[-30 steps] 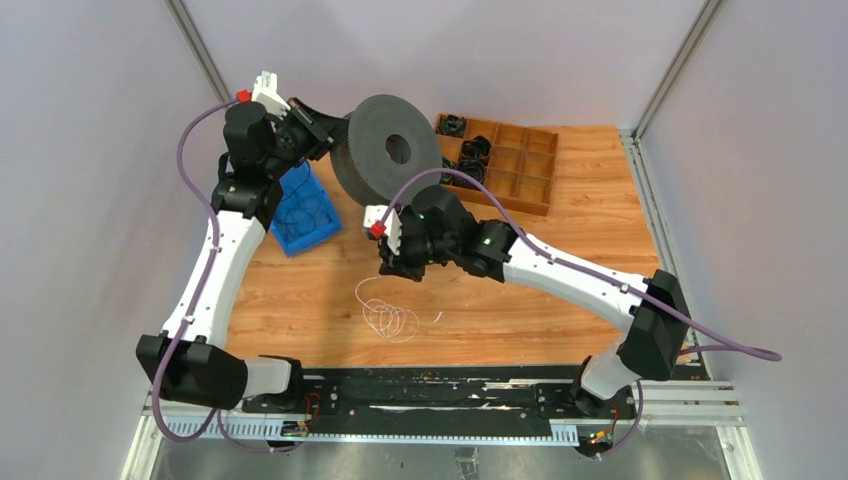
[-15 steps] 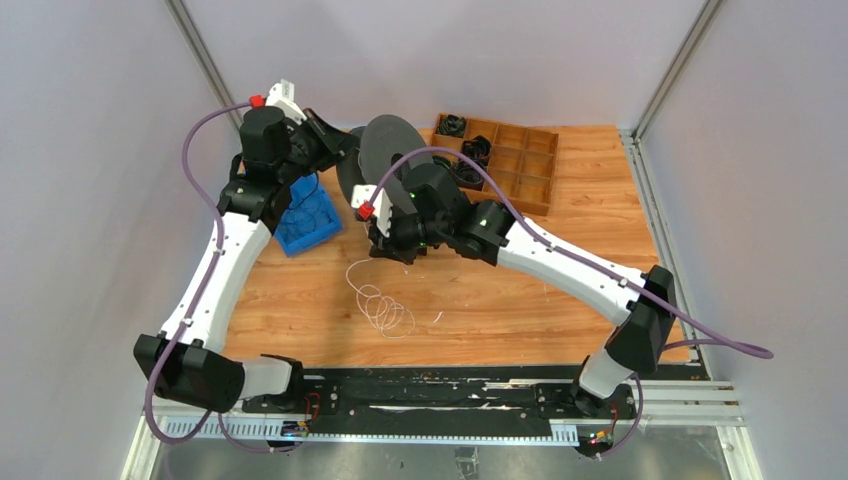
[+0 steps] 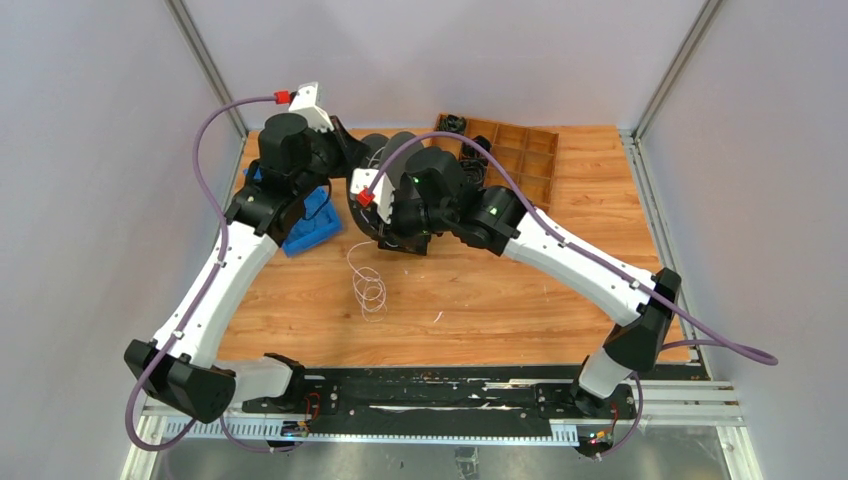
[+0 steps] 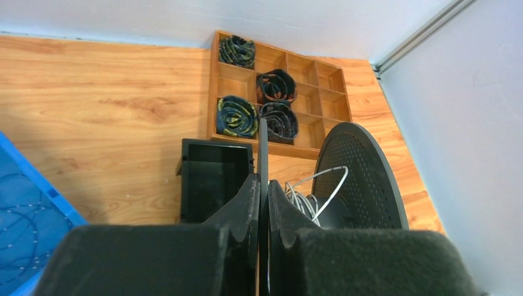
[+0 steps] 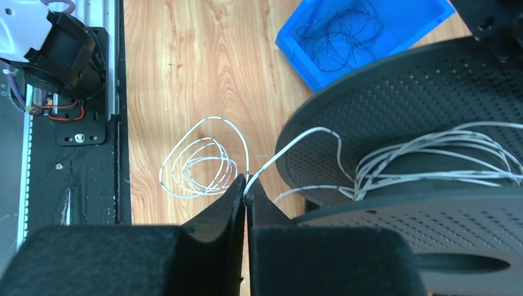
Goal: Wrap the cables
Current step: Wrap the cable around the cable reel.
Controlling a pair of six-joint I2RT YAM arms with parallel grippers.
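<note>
Clamps the spool (image 4: 361,179) with the left gripper (image 4: 263,183), squeezed flat onto the thin near flange, seen edge-on straight out from the fingertips in the wrist cam. Puts the other flange, the perforated one, just right of those fingers, with a few turns of white cable (image 3: 368,290) wound on the hub in between.

Pinches that same cable in the right gripper (image 5: 247,185) too, closed right up on a single strand with basically no gap. Runs from the pinch up and to the right of the fingertips, over the flange rim and onto the hub. Heads the other way as well, arcing left of the fingertips into a loose bunch of small loops lying flat on the table (image 5: 185,61), well below the right gripper. Has the spool sitting hard on the right side of that hand.

Shows the blue bin (image 5: 413,28) further out ahead of the right fingers, with thin dark wires curled up inside. Past the left fingertips, shows a wooden tray (image 4: 300,65) with dark coiled bundles (image 4: 236,116) in four compartments, plus a black box (image 4: 216,179) on the table nearer in, just left of the fingers.

From the top cam, can't really make out either set of fingers, just both wrists bunched up around the spool.
</note>
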